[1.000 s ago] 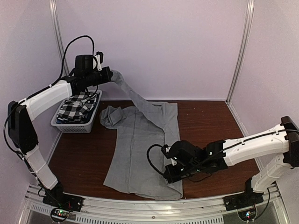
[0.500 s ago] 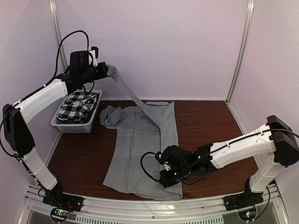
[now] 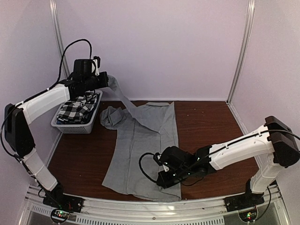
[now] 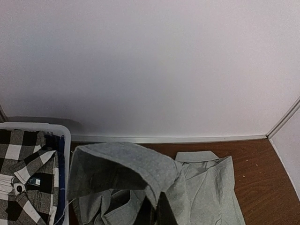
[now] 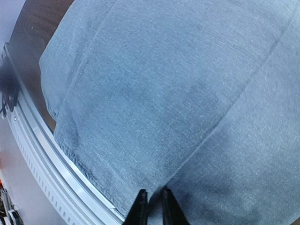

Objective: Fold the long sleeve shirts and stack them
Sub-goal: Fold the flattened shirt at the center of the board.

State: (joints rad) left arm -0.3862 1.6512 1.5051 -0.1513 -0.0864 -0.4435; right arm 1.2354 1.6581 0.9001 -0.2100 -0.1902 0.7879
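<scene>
The grey shirt point(image 3: 145, 140) lies spread mid-table point(image 3: 206, 122). The left gripper point(image 3: 106, 80), clamped on its sleeve point(image 3: 124, 98), holds it up near the far-left basket point(image 3: 89, 125) with the checked shirt point(image 3: 75, 108). The right gripper point(image 5: 153, 198) is nearly closed at the near hem; I cannot tell whether it grips.

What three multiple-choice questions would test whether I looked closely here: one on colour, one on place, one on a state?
1. What colour is the long sleeve shirt spread on the table? A red; B light grey; C yellow.
2. Where is the black-and-white checked shirt? A in the white basket; B on the table; C on the wall.
3. What is the left gripper doing? A lying open on the table; B gripping the basket; C shut on the grey sleeve, held high.
Answers: 1 B, the spread cloth is plain grey; 2 A, checks show inside the basket; 3 C, the sleeve hangs from it.
</scene>
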